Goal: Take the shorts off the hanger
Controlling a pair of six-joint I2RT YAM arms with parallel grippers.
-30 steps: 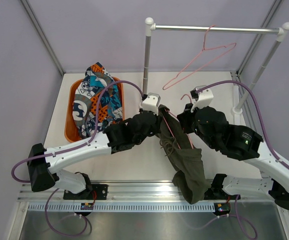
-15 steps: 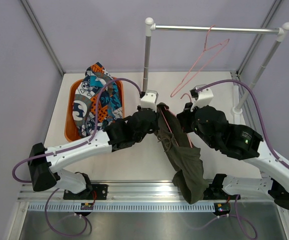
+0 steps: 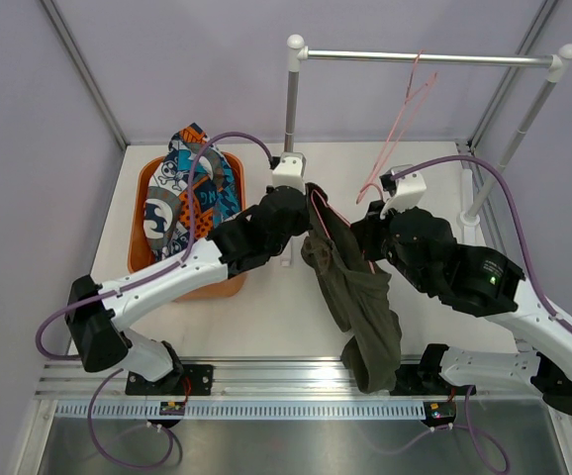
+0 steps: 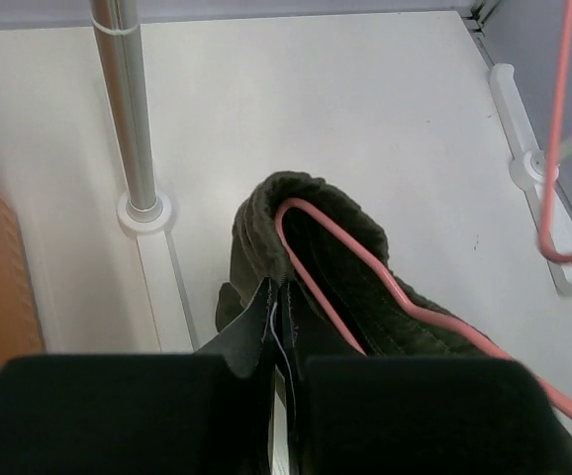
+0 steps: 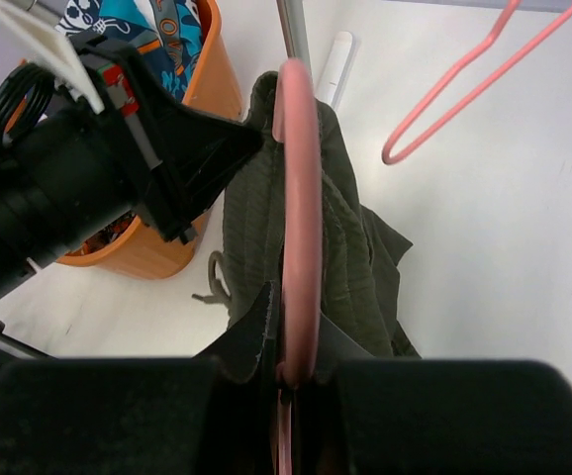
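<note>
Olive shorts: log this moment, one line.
left gripper shut on olive shorts | right gripper shut on pink hanger | printed shorts in basket

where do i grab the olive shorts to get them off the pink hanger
Best bet: pinch the fold of the olive shorts beside the pink hanger, at its rounded end, coming from the left. The cloth is doubled over the wire there, and the right claw grips the hanger opposite.

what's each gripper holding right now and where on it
Right gripper: pink hanger, on its wire. Left gripper: olive shorts, cloth edge beside that hanger's bend.
</note>
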